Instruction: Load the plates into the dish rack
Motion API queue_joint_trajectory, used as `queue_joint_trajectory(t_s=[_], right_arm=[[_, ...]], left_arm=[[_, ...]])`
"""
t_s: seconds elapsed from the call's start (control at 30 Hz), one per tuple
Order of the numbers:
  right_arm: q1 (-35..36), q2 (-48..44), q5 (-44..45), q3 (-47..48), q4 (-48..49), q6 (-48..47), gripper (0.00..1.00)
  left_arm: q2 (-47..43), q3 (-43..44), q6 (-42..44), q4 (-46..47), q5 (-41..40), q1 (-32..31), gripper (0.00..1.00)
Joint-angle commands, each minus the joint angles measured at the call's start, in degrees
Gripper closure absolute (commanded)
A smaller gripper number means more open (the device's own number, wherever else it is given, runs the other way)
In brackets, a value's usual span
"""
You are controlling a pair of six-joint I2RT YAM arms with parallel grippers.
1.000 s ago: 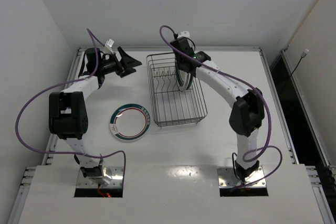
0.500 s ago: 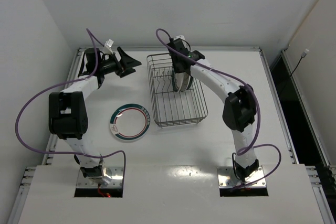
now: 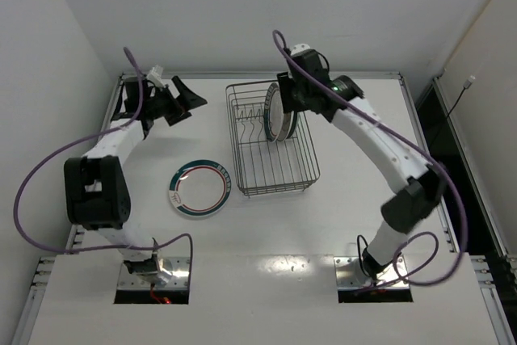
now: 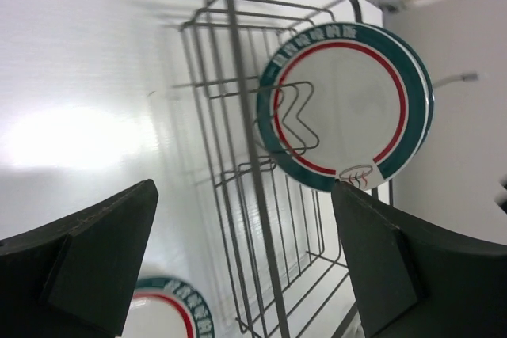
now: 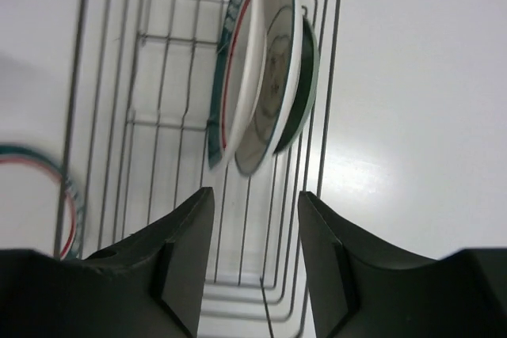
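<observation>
A white table [image 3: 355, 224] fills the middle of the top view; a white wall [image 3: 48, 46] rises at the left of the frame, another runs across the top, and a dark gap [image 3: 456, 167] lies along the table's right edge; purple cables [image 3: 36, 175] loop off both arms. At the upper left the left gripper [image 3: 194, 91] hangs over bare table, its claw spread wide and holding nothing. Below it, at centre left, 1 ringed plate [image 3: 200, 188] lies flat on the table, just beside the dish rack [image 3: 275, 192] and outside it. The rack sits at the centre of the frame; 3 plates stand on edge in its upper half, packed close together. In the right wrist view, from left to right, these are a green-and-red rimmed plate [image 5: 238, 53], a plain white plate [image 5: 273, 77] and a dark teal plate [image 5: 306, 93]. The right gripper [image 5: 253, 195] hovers just right of these plates, its claw moderately open with only rack wire showing between the fingers.
</observation>
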Motion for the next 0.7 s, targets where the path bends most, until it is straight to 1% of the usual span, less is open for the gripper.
queue_joint_trajectory(t_s=[0.0, 0.03, 0.07, 0.1, 0.13, 0.17, 0.2, 0.23, 0.27, 0.3, 0.43, 0.57, 0.6, 0.67], right_arm=[[0.4, -12.5, -7.2, -8.0, 2.9, -0.1, 0.56], [0.4, -16.2, -8.4, -9.6, 2.9, 0.5, 0.54], [0.4, -17.6, -10.1, -12.3, 2.9, 1.1, 0.54], [-0.2, -18.9, -13.8, -13.5, 2.9, 1.1, 0.54], [-0.2, -19.9, -15.2, -14.6, 2.9, 1.1, 0.54], [-0.2, -21.5, -16.4, -16.4, 2.9, 1.1, 0.54], [-0.2, -22.1, -17.9, -17.3, 2.3, 1.1, 0.54], [0.3, -22.6, -17.9, -18.3, 2.3, 1.1, 0.54], [0.3, -22.6, -19.9, -20.0, 2.3, 1.1, 0.54], [0.3, -23.5, -20.4, -20.8, 2.8, 1.6, 0.54], [-0.2, -24.6, -22.5, -23.2, 3.9, 2.2, 0.54], [-0.2, -24.6, -22.5, -22.7, 3.9, 2.2, 0.54], [-0.2, -25.2, -22.5, -22.1, 3.9, 2.2, 0.54], [-0.2, -25.2, -22.5, -22.1, 3.4, 2.2, 0.53]], left_arm=[[-12.7, -5.6, 2.9, -7.6, -11.2, 4.0, 0.09], [-17.9, -8.5, 2.0, -9.6, -11.2, 5.6, 0.09], [-20.5, -13.8, 1.2, -11.5, -11.2, 9.1, 0.09], [-22.9, -16.1, 1.2, -13.5, -11.2, 10.7, 0.09], [-25.3, -18.4, 1.2, -17.1, -11.2, 12.0, 0.09], [-30.1, -20.5, 0.6, -18.7, -11.2, 12.9, 0.09], [-32.6, -24.7, 0.6, -19.7, -11.8, 13.6, 0.09], [-34.9, -26.3, 0.6, -20.7, -12.5, 13.6, 0.09], [-37.0, -28.8, -0.1, -23.9, -13.1, 13.6, 0.09], [-40.8, -30.0, -0.8, -25.1, -13.1, 13.6, 0.09], [-47.1, -34.2, -1.6, -29.4, -12.6, 13.6, 0.09], [-48.9, -36.1, -1.0, -34.4, -13.4, 13.6, 0.09], [-49.5, -36.1, -0.4, -36.8, -13.4, 13.6, 0.09], [-50.2, -37.5, 0.1, -38.1, -14.6, 13.6, 0.09]])
